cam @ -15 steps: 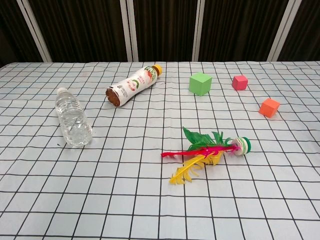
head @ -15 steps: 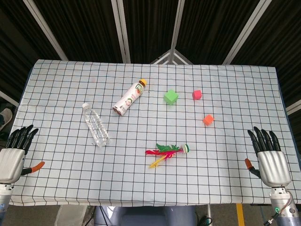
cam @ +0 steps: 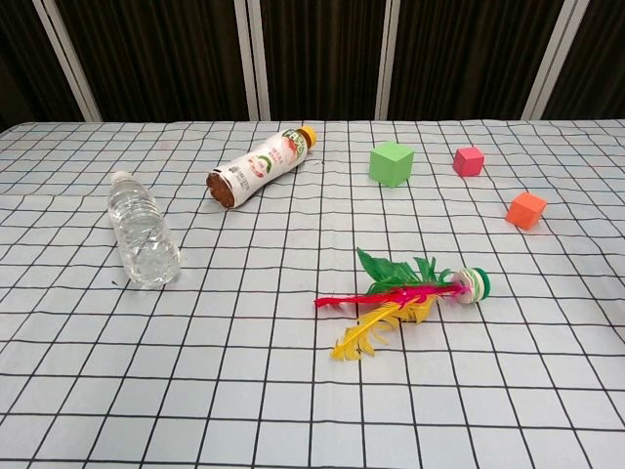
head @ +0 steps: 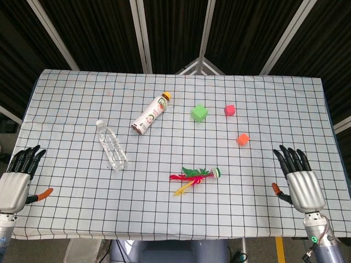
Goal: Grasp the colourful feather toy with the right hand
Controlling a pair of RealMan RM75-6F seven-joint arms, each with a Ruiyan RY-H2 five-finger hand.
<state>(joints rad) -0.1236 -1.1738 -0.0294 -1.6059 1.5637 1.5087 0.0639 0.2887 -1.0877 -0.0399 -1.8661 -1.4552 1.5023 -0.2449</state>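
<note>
The colourful feather toy (head: 194,177) lies flat near the middle of the checked table, its green, red and yellow feathers pointing left and its round striped base at the right end. The chest view shows the feather toy (cam: 405,296) with nothing around it. My right hand (head: 298,179) hovers over the table's front right corner, well to the right of the toy, fingers stretched apart and holding nothing. At the front left edge my left hand (head: 15,183) is likewise spread and holds nothing. Neither hand appears in the chest view.
A clear water bottle (head: 112,145) lies left of centre, and a labelled drink bottle (head: 150,114) lies behind it. A green cube (head: 199,113), a pink cube (head: 229,110) and an orange cube (head: 242,139) sit behind the toy on the right.
My right hand has shifted left and a little forward over the table, closer to the toy. The left hand has barely moved. The objects lie as before.
</note>
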